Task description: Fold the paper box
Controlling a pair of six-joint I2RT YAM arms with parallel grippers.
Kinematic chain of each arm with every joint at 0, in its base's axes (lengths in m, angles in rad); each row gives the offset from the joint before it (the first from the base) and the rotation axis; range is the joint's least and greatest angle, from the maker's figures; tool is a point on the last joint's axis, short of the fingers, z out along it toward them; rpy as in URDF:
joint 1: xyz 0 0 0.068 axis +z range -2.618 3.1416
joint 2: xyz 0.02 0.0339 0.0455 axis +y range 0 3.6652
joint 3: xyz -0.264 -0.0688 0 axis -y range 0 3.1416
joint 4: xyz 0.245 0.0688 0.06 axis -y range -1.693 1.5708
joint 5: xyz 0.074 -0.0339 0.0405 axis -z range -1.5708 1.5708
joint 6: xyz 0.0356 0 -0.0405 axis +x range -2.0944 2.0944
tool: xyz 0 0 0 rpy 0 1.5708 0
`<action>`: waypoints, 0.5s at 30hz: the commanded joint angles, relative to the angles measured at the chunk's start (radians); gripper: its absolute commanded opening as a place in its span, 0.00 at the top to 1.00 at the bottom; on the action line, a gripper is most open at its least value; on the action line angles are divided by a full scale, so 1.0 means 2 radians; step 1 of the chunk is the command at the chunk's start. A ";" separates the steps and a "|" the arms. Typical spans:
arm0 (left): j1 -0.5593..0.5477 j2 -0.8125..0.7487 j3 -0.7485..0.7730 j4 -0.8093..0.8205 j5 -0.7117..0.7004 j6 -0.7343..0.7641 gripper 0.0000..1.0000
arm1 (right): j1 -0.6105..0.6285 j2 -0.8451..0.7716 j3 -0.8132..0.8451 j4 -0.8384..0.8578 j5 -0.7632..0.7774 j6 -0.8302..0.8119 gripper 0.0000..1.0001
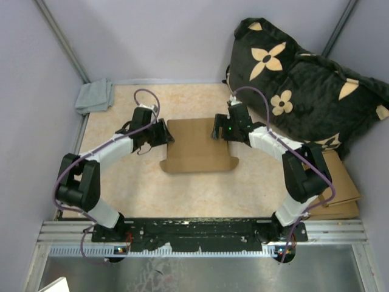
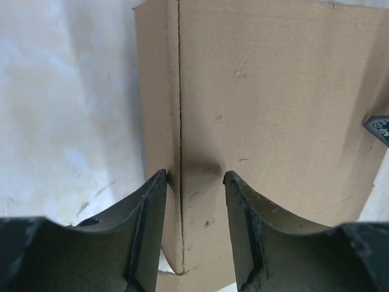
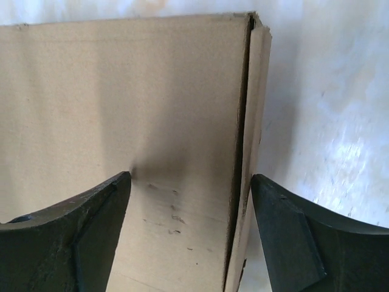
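The paper box [image 1: 197, 146] lies as plain brown cardboard in the middle of the table, with a tabbed flap at its near edge. My left gripper [image 1: 167, 134] is at its left edge. In the left wrist view the jaws [image 2: 194, 176] stand apart astride the crease of the narrow left side flap [image 2: 159, 109], fingertips close to the cardboard. My right gripper [image 1: 219, 131] is at the box's right edge. Its jaws [image 3: 191, 177] are wide open, one finger [image 3: 109, 201] on the panel and the other outside the doubled right side wall [image 3: 255, 103].
A black cushion with tan flowers [image 1: 304, 91] fills the back right corner. A smaller cardboard piece [image 1: 340, 188] lies under it at the right. A grey cloth [image 1: 95, 96] sits at the back left. Walls close in the beige table [image 1: 194, 188].
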 commanded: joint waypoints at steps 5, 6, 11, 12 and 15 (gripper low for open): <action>0.000 0.016 0.109 -0.096 -0.129 0.067 0.34 | -0.016 -0.014 0.110 -0.078 0.081 -0.009 0.05; 0.000 0.016 0.116 -0.112 -0.138 0.070 0.26 | -0.017 -0.022 0.111 -0.089 0.090 -0.011 0.03; 0.000 -0.010 0.095 -0.143 -0.103 0.071 0.24 | -0.016 -0.096 0.034 -0.064 0.033 -0.016 0.01; 0.000 -0.022 0.077 -0.136 -0.087 0.071 0.25 | -0.016 -0.111 0.010 -0.056 0.020 -0.009 0.01; 0.000 -0.072 0.008 -0.088 -0.045 0.068 0.25 | -0.014 -0.148 -0.057 -0.032 -0.007 -0.003 0.01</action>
